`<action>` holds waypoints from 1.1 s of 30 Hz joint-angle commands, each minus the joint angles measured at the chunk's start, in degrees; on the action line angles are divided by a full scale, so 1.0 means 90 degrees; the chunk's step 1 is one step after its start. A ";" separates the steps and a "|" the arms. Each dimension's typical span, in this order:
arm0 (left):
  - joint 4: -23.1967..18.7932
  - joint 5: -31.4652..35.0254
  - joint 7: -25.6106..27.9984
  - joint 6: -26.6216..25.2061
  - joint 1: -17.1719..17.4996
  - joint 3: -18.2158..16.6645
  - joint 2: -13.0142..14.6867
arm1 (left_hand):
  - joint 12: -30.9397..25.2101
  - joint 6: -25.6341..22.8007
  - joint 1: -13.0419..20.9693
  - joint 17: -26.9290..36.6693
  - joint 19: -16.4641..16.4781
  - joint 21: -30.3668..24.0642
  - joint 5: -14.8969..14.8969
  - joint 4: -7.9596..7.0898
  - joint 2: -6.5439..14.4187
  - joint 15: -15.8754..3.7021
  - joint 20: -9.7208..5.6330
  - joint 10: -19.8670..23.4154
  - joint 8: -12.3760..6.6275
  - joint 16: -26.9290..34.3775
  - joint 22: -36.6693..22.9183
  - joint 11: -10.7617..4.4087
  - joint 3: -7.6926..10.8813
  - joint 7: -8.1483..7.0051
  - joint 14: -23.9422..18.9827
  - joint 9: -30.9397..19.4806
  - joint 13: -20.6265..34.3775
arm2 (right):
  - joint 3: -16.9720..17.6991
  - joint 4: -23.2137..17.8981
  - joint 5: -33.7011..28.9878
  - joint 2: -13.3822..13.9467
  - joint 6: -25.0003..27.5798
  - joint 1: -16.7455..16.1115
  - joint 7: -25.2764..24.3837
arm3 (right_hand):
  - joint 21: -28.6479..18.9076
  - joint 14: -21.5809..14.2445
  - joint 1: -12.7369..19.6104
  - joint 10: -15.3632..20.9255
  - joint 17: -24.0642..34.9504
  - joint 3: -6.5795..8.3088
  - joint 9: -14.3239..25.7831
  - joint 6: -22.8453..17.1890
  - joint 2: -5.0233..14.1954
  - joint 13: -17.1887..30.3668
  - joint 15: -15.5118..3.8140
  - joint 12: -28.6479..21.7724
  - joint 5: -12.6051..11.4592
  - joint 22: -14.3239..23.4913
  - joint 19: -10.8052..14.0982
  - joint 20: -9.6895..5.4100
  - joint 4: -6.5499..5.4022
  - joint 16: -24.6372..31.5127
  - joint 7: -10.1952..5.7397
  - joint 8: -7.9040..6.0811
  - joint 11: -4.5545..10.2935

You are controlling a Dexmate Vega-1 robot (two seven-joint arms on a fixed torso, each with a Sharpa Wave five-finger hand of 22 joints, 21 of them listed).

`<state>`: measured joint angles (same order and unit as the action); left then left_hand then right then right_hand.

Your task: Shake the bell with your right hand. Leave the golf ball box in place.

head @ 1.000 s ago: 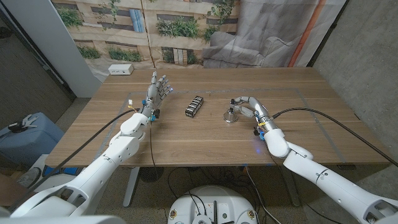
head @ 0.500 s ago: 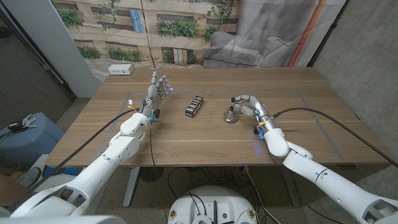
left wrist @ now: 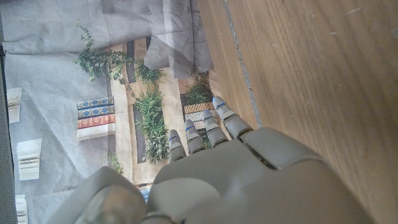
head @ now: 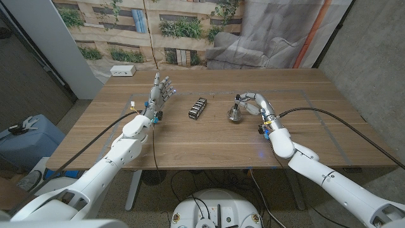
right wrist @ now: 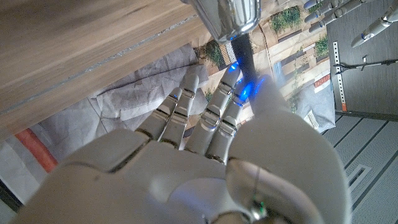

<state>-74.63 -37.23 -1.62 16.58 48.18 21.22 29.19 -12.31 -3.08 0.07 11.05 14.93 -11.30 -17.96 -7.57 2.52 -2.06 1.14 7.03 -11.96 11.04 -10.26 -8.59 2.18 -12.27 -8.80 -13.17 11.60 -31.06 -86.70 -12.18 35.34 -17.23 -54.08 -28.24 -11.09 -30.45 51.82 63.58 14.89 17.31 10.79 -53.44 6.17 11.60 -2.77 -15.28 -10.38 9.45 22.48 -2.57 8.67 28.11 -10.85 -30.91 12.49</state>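
The small silver bell [head: 235,113] hangs tilted a little above the table, right of centre, and my right hand [head: 254,104] grips its black handle. In the right wrist view the bell's metal body [right wrist: 227,12] shows beyond my right hand [right wrist: 199,162], and the black handle [right wrist: 244,55] runs between the fingers. The golf ball box [head: 198,107], a dark pack with white balls, lies at the table's centre, left of the bell. My left hand [head: 161,94] stands left of the box, fingers up and apart, holding nothing. The left wrist view shows my left hand [left wrist: 236,174] over bare wood.
A white box [head: 123,71] sits at the table's [head: 209,142] far left corner. Draped grey cloth and a printed backdrop hang behind the table. A blue object [head: 25,136] stands on the floor off the left side.
The bell stood on the table under my right hand's fingers. Now that hand has risen slightly and the bell is lifted and tilted. Left hand and box are unmoved.
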 commanded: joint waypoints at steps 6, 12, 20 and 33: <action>0.0005 0.0001 0.0000 0.0001 -0.0002 0.0001 -0.0001 | -0.0035 0.0001 0.0011 0.0029 0.0046 -0.0042 -0.0040 -0.0044 0.0064 -0.0626 0.0006 0.0018 -0.0036 0.0033 -0.0035 -0.0034 -0.0004 -0.0050 -0.0048 -0.0027 0.0032 | 0.0405 -0.0776 0.0245 0.0164 0.0521 -0.0306 0.0035 | -0.0024 -0.0137 0.0101 0.0078 0.0025 0.0059 0.0029 -0.0203 0.0114 0.0021 -0.1118 0.0011 -0.0015 0.0031 0.0061 -0.0355 0.0040 0.0070 -0.0100 -0.0001 -0.0019; 0.0004 -0.0001 -0.0002 0.0000 0.0000 0.0000 0.0000 | -0.0035 0.0002 0.0010 0.0029 0.0045 -0.0042 -0.0040 -0.0044 0.0064 -0.0629 0.0005 0.0019 -0.0036 0.0033 -0.0035 -0.0027 -0.0004 -0.0050 -0.0048 -0.0027 0.0032 | 0.0507 -0.1036 0.0288 0.0189 0.0797 -0.0416 0.0023 | -0.0029 -0.0163 0.0154 0.0093 0.0032 0.0080 0.0030 -0.0176 0.0135 0.0022 -0.1124 0.0020 -0.0008 0.0032 0.0083 -0.0333 0.0065 0.0080 -0.0076 0.0018 -0.0020; 0.0003 -0.0001 -0.0001 0.0001 0.0001 0.0000 0.0001 | -0.0033 0.0002 0.0011 0.0029 0.0051 -0.0044 -0.0040 -0.0044 0.0064 -0.0626 0.0006 0.0014 -0.0036 0.0035 -0.0035 -0.0044 -0.0003 -0.0050 -0.0052 -0.0027 0.0032 | 0.0625 -0.1391 0.0351 0.0145 0.1331 -0.0534 -0.0056 | -0.0039 -0.0189 0.0160 0.0103 0.0033 0.0080 0.0033 -0.0184 0.0139 0.0025 -0.1085 0.0039 0.0015 0.0034 0.0122 -0.0294 0.0059 0.0078 -0.0049 0.0027 -0.0021; 0.0009 -0.0001 -0.0004 0.0002 -0.0003 0.0000 -0.0001 | -0.0034 0.0002 0.0011 0.0029 0.0049 -0.0043 -0.0040 -0.0044 0.0064 -0.0627 0.0007 0.0017 -0.0036 0.0034 -0.0035 -0.0042 -0.0003 -0.0050 -0.0051 -0.0027 0.0032 | 0.0651 -0.1720 0.0352 0.0131 0.2040 -0.0524 -0.0135 | -0.0059 -0.0230 0.0187 0.0172 0.0047 0.0082 0.0037 -0.0196 0.0145 0.0044 -0.1094 0.0033 0.0028 0.0037 0.0198 -0.0237 0.0067 0.0095 -0.0004 0.0036 -0.0025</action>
<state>-74.59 -37.23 -1.66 16.58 48.16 21.21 29.20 -12.31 -3.08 0.07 11.05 14.93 -11.30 -17.96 -7.57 2.52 -2.06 1.14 7.03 -11.96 11.04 -10.26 -8.59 2.18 -12.28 -8.80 -13.17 11.60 -25.70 -99.42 -9.31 36.65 -3.70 -58.52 -28.82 -11.09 -31.87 51.84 64.61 15.04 17.79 10.81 -54.06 6.15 11.90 -2.77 -15.02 -10.14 9.45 23.59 -2.45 9.18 28.60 -10.23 -30.16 12.29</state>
